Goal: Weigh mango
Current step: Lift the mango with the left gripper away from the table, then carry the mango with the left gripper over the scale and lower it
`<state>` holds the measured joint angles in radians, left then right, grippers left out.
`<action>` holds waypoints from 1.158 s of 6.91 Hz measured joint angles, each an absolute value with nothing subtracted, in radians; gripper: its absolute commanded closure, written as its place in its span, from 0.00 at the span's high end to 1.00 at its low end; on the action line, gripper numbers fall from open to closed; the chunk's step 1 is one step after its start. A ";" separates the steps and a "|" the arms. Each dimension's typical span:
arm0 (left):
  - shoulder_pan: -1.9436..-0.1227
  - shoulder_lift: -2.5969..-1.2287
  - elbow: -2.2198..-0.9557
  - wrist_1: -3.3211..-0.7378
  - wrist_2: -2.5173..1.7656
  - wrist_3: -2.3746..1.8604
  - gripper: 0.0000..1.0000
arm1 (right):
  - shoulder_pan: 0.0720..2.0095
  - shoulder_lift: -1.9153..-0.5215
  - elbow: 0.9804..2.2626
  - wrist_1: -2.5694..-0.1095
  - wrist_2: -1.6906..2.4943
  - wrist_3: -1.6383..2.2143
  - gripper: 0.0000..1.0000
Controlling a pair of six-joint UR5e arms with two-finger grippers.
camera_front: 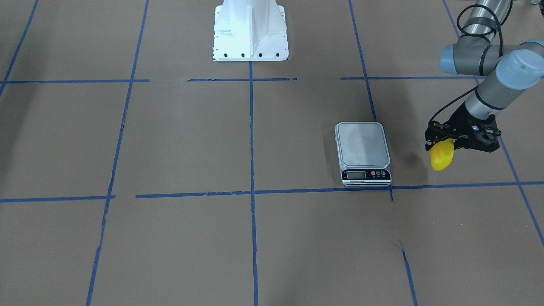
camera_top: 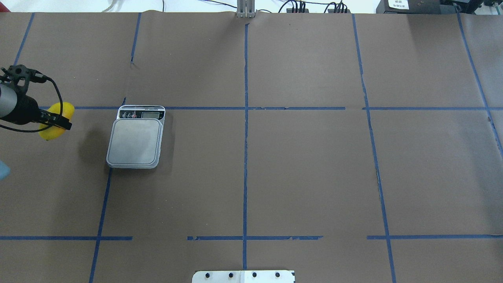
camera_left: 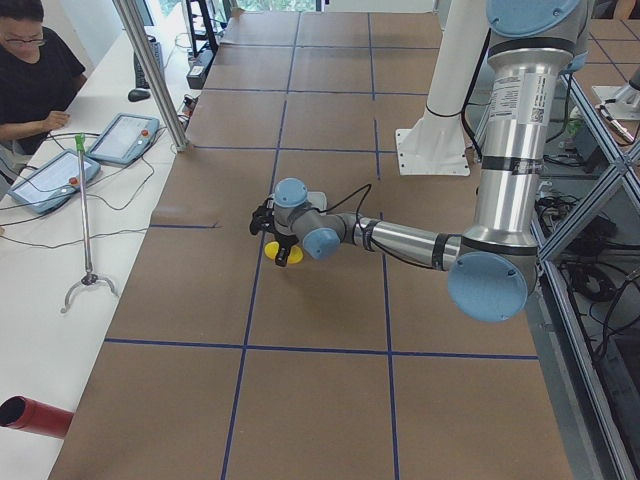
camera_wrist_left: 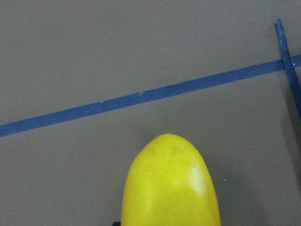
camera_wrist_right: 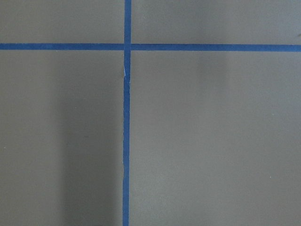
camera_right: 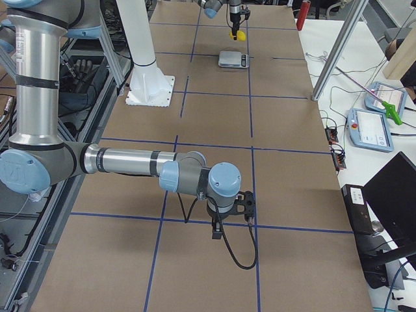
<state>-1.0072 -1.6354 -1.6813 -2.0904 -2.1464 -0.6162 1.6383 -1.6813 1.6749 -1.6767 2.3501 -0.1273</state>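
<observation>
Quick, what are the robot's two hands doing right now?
Left gripper: closed, holding the mango.
Right gripper: cannot tell whether open or closed.

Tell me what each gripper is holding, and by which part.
The left gripper holds the mango around its middle, and an end sticks out on each side. Nothing shows in the right gripper, but whether it is open cannot be told.

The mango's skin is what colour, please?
Bright yellow mango, best seen in the left wrist-mounted view.
</observation>
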 measured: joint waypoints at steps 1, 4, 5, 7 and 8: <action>-1.071 -1.638 -1.787 -1.932 -2.157 -0.532 0.00 | 1.638 -1.681 1.675 -1.677 2.350 -0.127 1.00; -1.281 -1.703 -2.020 -1.501 -2.167 -0.342 0.00 | 1.638 -1.681 1.674 -1.677 2.350 -0.127 1.00; -1.287 -1.731 -2.034 -1.472 -2.174 -0.382 0.00 | 1.638 -1.681 1.674 -1.677 2.350 -0.127 1.00; -1.182 -1.810 -2.060 -1.460 -2.206 -0.597 0.00 | 1.638 -1.681 1.674 -1.677 2.350 -0.127 1.00; -1.106 -1.861 -2.065 -1.459 -2.212 -0.719 0.00 | 1.638 -1.681 1.674 -1.677 2.350 -0.127 1.00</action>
<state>-1.1055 -1.8613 -2.0653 -1.4592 -2.2118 -0.7188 1.6383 -1.6812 1.6743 -1.6767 2.3501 -0.1273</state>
